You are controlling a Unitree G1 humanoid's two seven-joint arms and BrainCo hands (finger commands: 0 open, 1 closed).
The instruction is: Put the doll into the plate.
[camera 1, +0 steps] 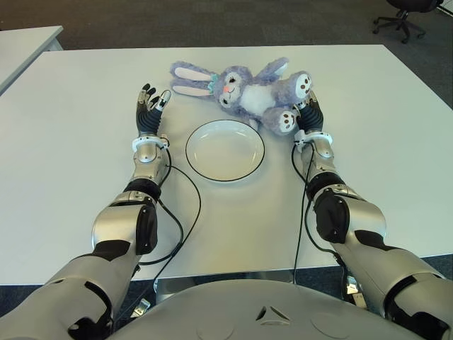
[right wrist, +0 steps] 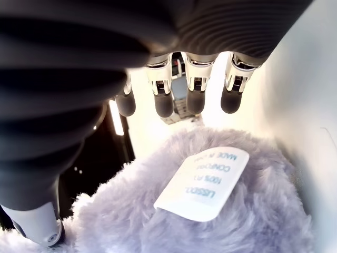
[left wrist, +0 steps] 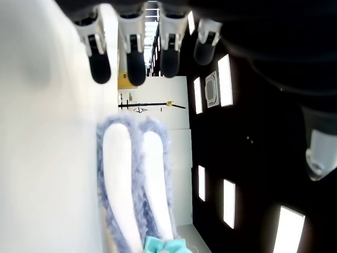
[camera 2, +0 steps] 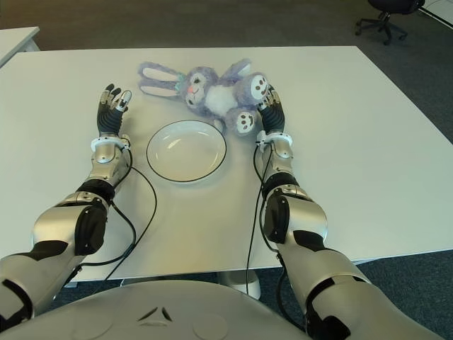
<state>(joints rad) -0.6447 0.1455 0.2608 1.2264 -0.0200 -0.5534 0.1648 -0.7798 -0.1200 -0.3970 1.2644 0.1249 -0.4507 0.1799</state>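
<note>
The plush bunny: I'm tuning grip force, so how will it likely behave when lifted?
The plush bunny looks soft and furry, so it will probably squash under the right hand's open fingers. Its long ears stick out above the table and would likely dangle. It seems light and unlikely to roll.

White sewn-in label (right wrist: 202,182) on the purple plush rabbit doll (right wrist: 210,221): upside down, reads "MADE IN", "100% POLYESTER"; remainder illegible.

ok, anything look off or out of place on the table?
Nothing stands out. The doll lies on the table beyond the plate, which holds nothing. The right hand, fingers open, is beside the doll's feet; the open left hand is near its ears.
</note>
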